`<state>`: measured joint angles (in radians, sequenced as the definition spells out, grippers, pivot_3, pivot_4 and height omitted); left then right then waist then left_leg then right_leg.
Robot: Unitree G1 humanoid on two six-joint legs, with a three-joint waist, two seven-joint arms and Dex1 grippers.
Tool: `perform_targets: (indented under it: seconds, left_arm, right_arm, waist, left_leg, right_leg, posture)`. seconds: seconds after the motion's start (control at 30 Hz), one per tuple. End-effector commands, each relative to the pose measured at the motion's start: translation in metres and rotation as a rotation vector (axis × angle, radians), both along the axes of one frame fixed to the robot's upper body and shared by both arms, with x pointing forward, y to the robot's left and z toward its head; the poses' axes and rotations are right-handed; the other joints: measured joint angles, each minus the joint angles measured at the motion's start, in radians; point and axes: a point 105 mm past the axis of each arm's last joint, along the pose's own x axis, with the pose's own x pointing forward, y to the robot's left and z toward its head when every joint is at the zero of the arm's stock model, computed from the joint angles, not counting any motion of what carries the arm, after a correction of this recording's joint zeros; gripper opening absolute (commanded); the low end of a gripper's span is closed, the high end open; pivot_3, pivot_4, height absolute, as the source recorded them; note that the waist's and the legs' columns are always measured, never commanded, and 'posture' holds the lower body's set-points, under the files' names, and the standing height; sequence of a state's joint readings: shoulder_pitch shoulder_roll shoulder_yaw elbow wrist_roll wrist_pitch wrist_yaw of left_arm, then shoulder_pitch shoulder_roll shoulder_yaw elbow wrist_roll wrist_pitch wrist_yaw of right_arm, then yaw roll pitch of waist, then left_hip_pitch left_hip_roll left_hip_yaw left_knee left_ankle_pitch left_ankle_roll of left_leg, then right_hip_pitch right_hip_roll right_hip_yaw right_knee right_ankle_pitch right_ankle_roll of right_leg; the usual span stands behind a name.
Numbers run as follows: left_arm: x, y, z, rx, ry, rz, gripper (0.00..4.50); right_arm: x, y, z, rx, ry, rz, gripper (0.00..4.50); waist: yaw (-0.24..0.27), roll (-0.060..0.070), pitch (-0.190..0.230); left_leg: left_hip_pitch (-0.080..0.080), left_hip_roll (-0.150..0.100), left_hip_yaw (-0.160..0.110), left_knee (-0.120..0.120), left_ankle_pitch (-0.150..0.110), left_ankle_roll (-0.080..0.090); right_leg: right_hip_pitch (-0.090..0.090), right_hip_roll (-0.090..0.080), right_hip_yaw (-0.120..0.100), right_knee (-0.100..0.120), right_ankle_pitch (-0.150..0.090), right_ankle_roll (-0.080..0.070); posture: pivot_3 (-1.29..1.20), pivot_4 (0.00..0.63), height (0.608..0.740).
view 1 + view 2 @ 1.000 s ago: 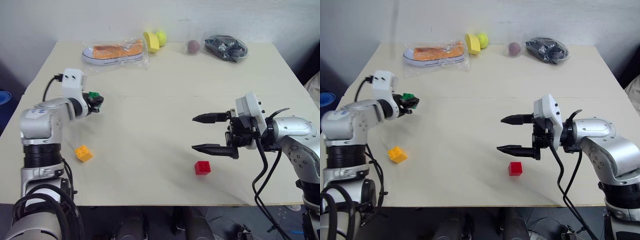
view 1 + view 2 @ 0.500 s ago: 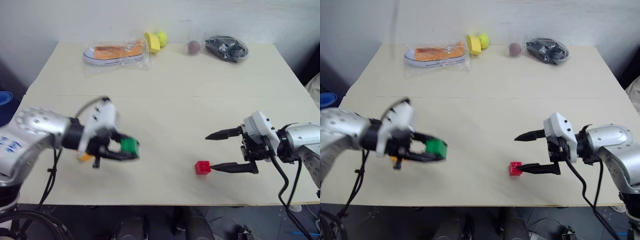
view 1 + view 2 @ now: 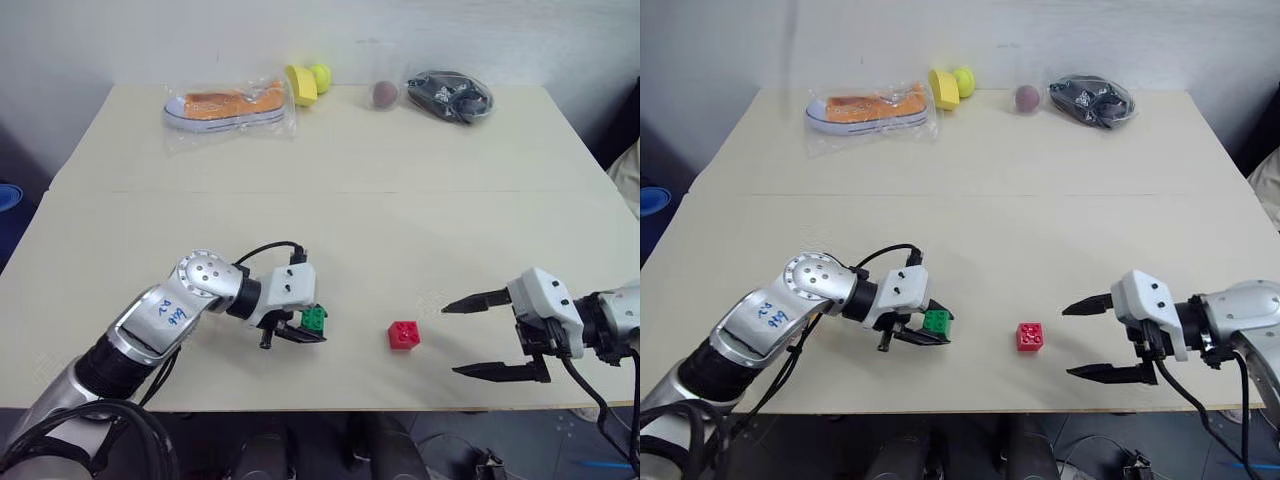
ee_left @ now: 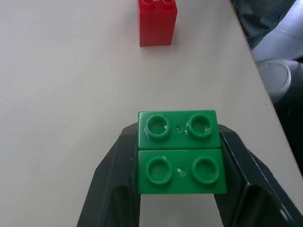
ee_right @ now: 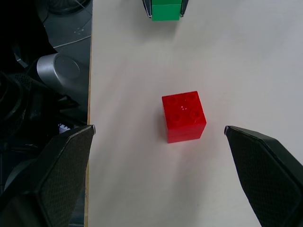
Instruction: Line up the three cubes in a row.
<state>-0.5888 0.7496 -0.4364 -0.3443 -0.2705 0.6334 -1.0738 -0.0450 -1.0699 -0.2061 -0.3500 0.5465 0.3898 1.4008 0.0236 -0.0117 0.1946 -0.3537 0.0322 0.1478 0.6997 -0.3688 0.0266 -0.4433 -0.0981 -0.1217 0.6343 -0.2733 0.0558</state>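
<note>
tabletop [image 3: 420, 180]: wide, pale, mostly bare in the middle. along the far edge lie a bagged orange shoe [image 3: 228, 104], a yellow block, a yellow-green ball [image 3: 308, 80], a small dark ball [image 3: 386, 93] and a dark bagged bundle [image 3: 450, 95], all well apart from the work area.

left hand [image 3: 300, 328]: low over the near-centre tabletop, clamped on the green cube [image 3: 314, 318], studs up between the fingers. cannot tell whether the cube's underside is touching the surface.

right hand [image 3: 490, 335]: at the near right, jaws spread wide and empty, pointing left toward the red cube [image 3: 404, 334].

red cube sits free on the tabletop between the two hands, a short gap right of the green one. the orange-yellow cube cannot be made out in these views; it may lie behind the left arm.

risks, judged:
- release while the green cube is off the surface or tilted: it could tumble and land askew to the red one.
- left fingers pushed further right could nudge the red cube and shift the row.
- the two hands face each other across the red cube; moving in together risks finger contact.
- third cube is out of sight near the left arm, so an elbow sweep might knock it toward the near edge.
</note>
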Motion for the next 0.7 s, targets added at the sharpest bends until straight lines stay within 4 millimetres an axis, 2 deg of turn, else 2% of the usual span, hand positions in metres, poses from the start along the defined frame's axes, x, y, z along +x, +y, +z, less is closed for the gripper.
perform_targets:
  seconds: [0.03,0.27,0.43,0.5,0.57,0.7]
  left_arm:
    - [0.002,-0.008,0.000,0.010,-0.035,-0.034,1.53]
    - [0.000,-0.009,-0.017,0.032,-0.004,0.002,1.53]
    - [0.008,-0.010,-0.023,0.022,-0.022,0.065,1.53]
    - [0.006,-0.012,-0.024,0.010,-0.007,0.067,2.25]
    - [0.003,-0.013,-0.023,0.002,0.003,0.064,2.75]
    - [0.001,-0.008,-0.015,-0.018,0.023,0.090,4.06]
  right_arm:
    - [0.000,-0.003,0.008,-0.028,-0.058,-0.007,4.50]
    - [0.004,0.000,0.005,-0.013,-0.082,-0.028,4.50]
    - [0.007,0.004,0.005,0.004,-0.090,-0.031,4.50]
    - [0.008,0.006,0.006,0.008,-0.091,-0.026,4.50]
    - [0.009,0.008,0.008,0.022,-0.088,-0.024,4.50]
    - [0.011,0.009,0.011,0.032,-0.078,-0.018,4.50]
  waist:
    - [0.001,0.000,0.000]
    - [0.002,0.000,0.000]
    - [0.002,0.000,0.000]
    - [0.002,0.000,0.000]
    - [0.002,0.000,0.000]
    - [0.001,0.000,0.000]
  left_leg:
    - [0.000,0.000,0.000,0.000,0.000,0.000]
    - [0.000,-0.001,-0.001,0.000,0.000,0.001]
    - [0.000,0.000,-0.001,0.001,0.000,0.001]
    - [0.000,-0.001,-0.001,0.001,0.000,0.001]
    - [0.000,-0.001,-0.001,0.001,0.000,0.001]
    - [0.000,-0.001,-0.001,0.001,0.001,0.001]
  right_leg:
    - [0.000,0.000,0.000,0.000,0.000,0.000]
    - [0.000,-0.001,0.000,0.000,0.000,0.000]
    - [0.000,-0.003,0.000,0.000,0.000,0.000]
    - [0.000,-0.003,0.000,0.001,0.000,0.000]
    - [0.000,-0.003,0.000,0.001,0.000,0.000]
    - [0.000,-0.004,0.000,0.001,0.000,0.000]
  posture:
    - [0.00,0.150,0.740]
    - [0.00,0.150,0.740]
    - [0.00,0.150,0.740]
    - [0.00,0.150,0.740]
    - [0.00,0.150,0.740]
    - [0.00,0.150,0.740]
